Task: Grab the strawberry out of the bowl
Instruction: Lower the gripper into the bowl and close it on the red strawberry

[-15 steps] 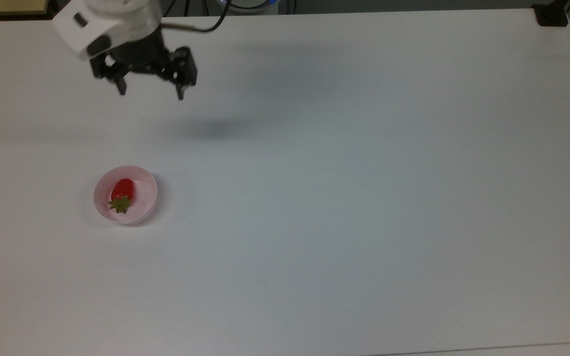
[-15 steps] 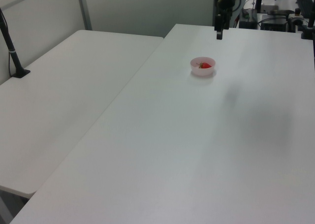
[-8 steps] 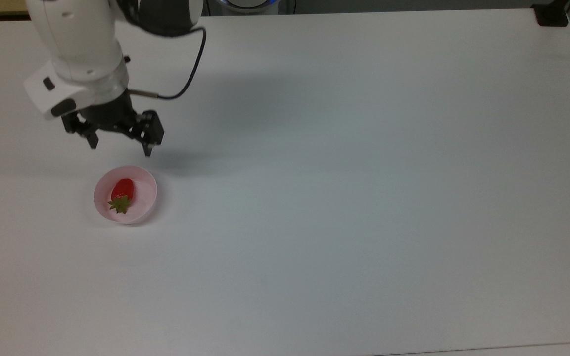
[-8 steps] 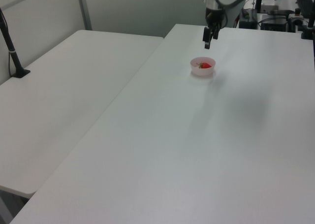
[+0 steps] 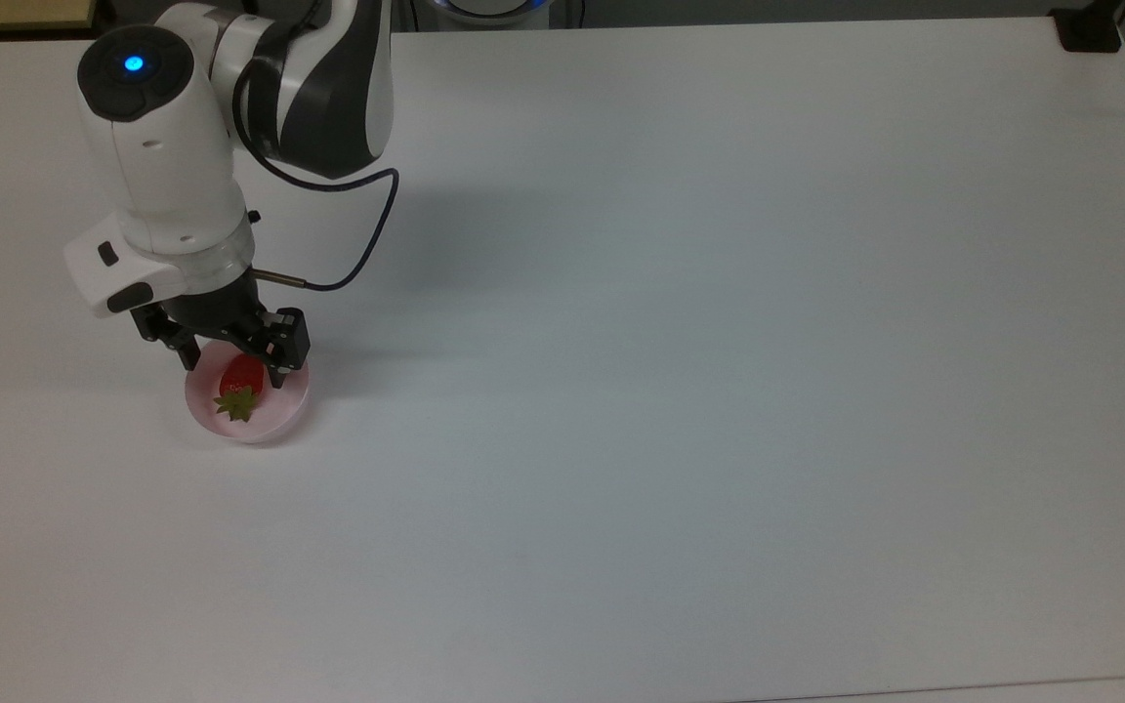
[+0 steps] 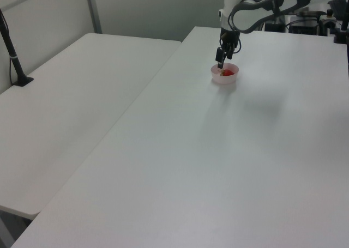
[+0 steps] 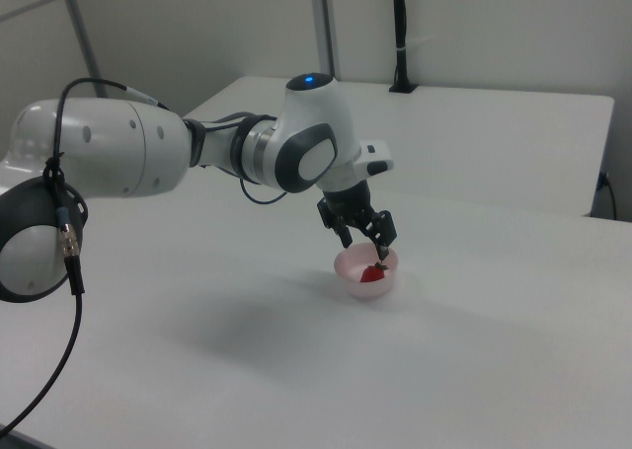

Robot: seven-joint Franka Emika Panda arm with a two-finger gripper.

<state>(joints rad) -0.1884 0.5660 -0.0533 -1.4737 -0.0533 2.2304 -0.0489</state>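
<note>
Strawberry (image 5: 242,379) lies inside the pale pink bowl (image 5: 270,422), red body pointing toward the arm and its green cap toward the top view's lower edge, so the long sides are the ones offered to a pinch. The gripper (image 5: 236,369) hangs over the bowl's far rim with its fingers spread wide and nothing between them (one fingertip sits over each side of the fruit in the top view), which reads as the line-up before a descent. In the right view the gripper (image 7: 363,240) is just above the bowl (image 7: 367,281), apart from the strawberry (image 7: 372,272). The bowl's low wall is the main edge to mind: the fingers must drop inside the rim without catching it. Around the bowl the white tabletop (image 5: 719,391) lies bare, with ample room for lifting away.
</note>
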